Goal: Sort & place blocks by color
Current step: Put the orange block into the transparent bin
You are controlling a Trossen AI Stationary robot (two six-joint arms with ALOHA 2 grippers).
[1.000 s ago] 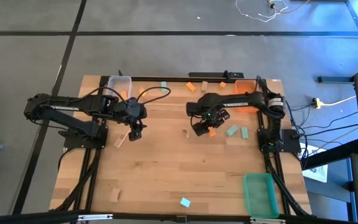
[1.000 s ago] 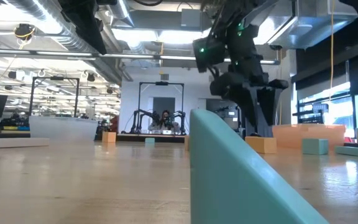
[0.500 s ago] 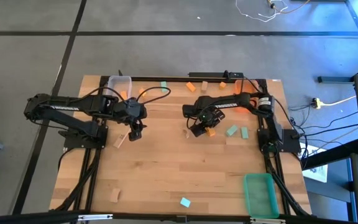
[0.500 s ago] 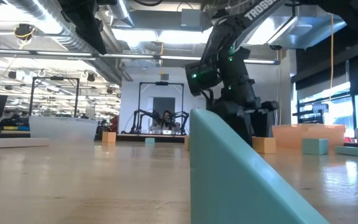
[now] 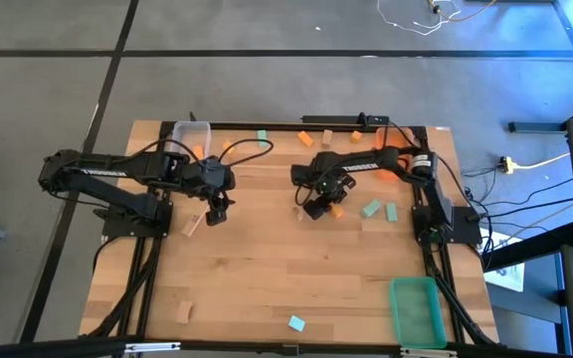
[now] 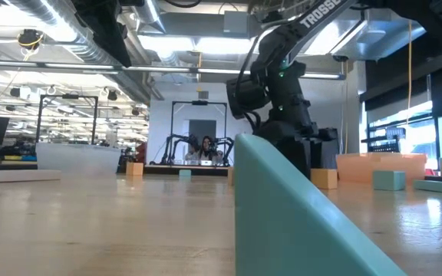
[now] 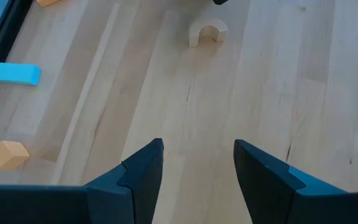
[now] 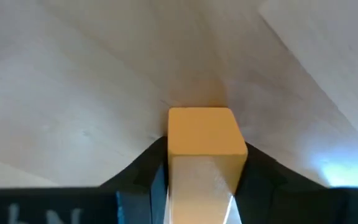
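My right gripper point(image 5: 318, 209) is low over the table's middle, right of a pale wood arch block point(image 7: 207, 32). In the right wrist view an orange block point(image 8: 204, 134) sits between its fingers. The high view shows an orange block point(image 5: 337, 210) at that gripper's right side; I cannot tell whether it is the same one. In the low view a teal block point(image 6: 298, 222) close to the camera hides the fingertips. My left gripper point(image 5: 217, 212) hangs open over bare wood left of centre, its fingers point(image 7: 197, 168) empty. More orange, teal and wood blocks lie scattered about. My right gripper has the orange block pinched between its two fingers, one on each side face point(image 8: 169, 155). The fingers come from above, pointing down at the tabletop just behind the block. Whether the block rests on the table or is lifted clear, I cannot tell.
A clear bin point(image 5: 191, 134) stands at the far left, an orange bin point(image 5: 394, 132) at the far right behind my right arm, and a green bin point(image 5: 414, 310) at the near right corner. Two teal blocks point(image 5: 370, 209) lie right of my right gripper. A wood bar point(image 5: 191, 225) lies by my left gripper.
My right gripper has moved toward the table's left and come down closer to the tabletop. An orange block right of it has stayed where it was.
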